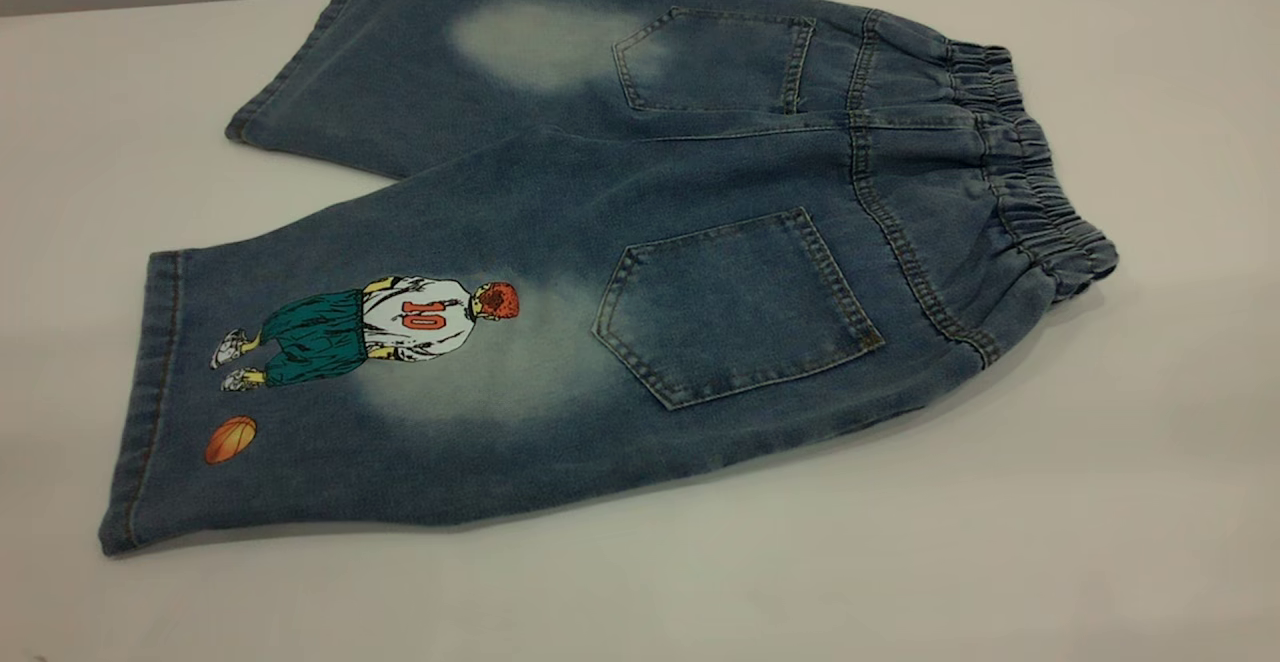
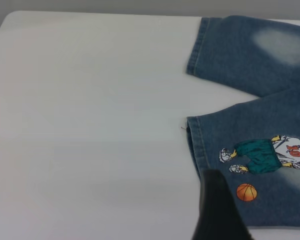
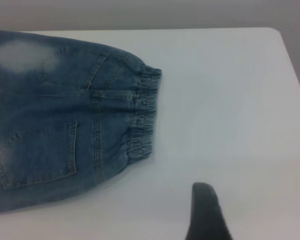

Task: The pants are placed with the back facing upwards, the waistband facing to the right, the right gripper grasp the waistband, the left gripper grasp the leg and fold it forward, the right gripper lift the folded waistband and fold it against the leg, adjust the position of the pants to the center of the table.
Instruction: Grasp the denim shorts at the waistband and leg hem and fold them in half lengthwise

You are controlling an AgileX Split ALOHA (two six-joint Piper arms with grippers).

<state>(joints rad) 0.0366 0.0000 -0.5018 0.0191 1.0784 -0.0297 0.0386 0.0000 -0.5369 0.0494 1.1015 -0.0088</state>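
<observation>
Nearest the camera in the outside view lies the printed leg (image 1: 330,382) of the short blue faded-denim pants (image 1: 640,242), at the lower left of the frame. It shows a red-haired player in a white number 10 shirt and an orange ball. The pants lie flat, back side up, on the big plain white table (image 1: 1100,502). Their long way runs from left to right, with the stretchy waistband (image 1: 1030,182) at the right of the frame. The plain leg is at the top.

No folding has begun, I think. In the left wrist view, the black left gripper (image 2: 217,210) shows only a dark finger over the hem of the printed leg, close to the ball. In the right wrist view, the black right gripper (image 3: 206,212) shows one dark tip over bare table, apart from the waistband. I cannot tell if either one is spread or pressed together. Neither one holds any cloth.

No boxes or bins are here.
</observation>
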